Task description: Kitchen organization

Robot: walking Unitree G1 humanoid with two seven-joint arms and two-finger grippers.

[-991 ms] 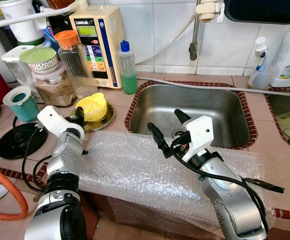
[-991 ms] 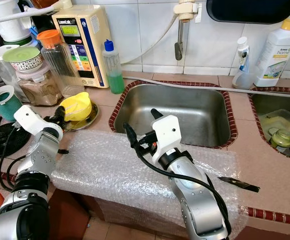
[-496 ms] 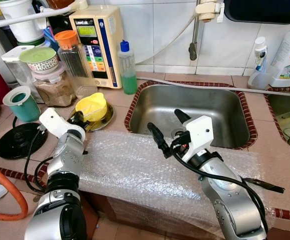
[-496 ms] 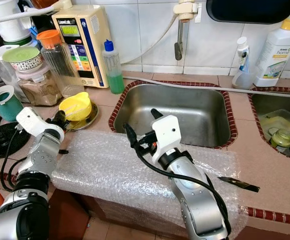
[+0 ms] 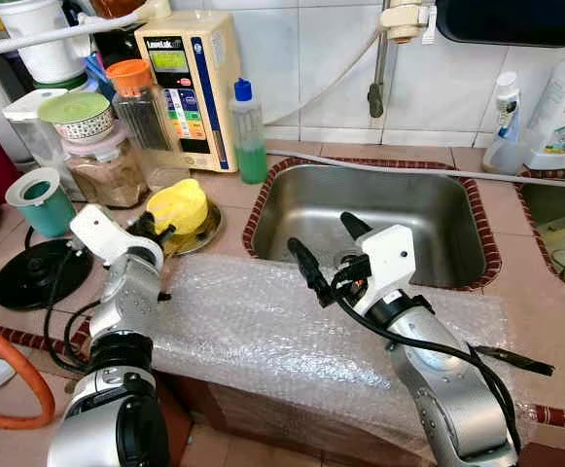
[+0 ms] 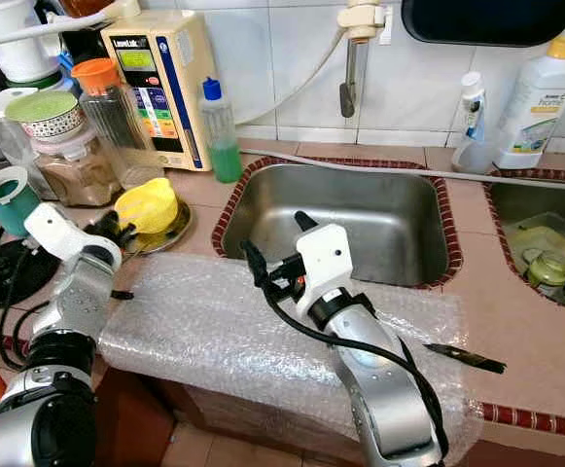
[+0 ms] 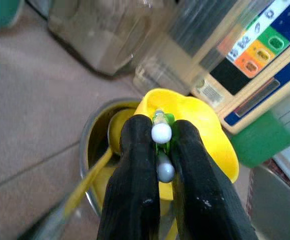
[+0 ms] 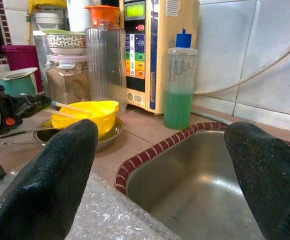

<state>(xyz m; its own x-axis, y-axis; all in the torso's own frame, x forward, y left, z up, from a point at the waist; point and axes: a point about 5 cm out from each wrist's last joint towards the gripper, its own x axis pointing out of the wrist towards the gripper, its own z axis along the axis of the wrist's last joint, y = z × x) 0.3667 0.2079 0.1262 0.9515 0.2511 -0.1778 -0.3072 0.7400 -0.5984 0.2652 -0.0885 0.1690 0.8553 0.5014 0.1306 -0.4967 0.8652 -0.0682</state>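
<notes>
Your left gripper [image 7: 158, 150] sits just over the steel plate [image 5: 207, 230] on the counter, between the spice jar [image 5: 107, 167] and the sink [image 5: 379, 219], and its two black fingers [image 7: 135, 165] are pressed nearly together on long thin sticks with pale tips. What those sticks are cannot be told from the wrist view; they stand roughly in line with the fingers, one tip above the other, pointing toward the yellow bowl [image 5: 179, 204]. The yellow bowl rests tilted on the plate, its opening tipped toward the gripper, and a yellow stick-like utensil [image 7: 87, 176] lies slanted in the plate under it, its long axis running from the plate's near rim in toward the bowl. Your right gripper [image 5: 323, 255] hovers over the near edge of the sink, above the sheet of bubble wrap [image 5: 292, 336] that drapes the counter front; its fingers [image 8: 55, 175] are spread wide and hold nothing, aimed toward the green soap bottle [image 8: 178, 82] and the water purifier [image 5: 187, 83]. A dark knife-like blade [image 6: 465, 358] lies flat on the counter just beside the wrap's right end.
</notes>
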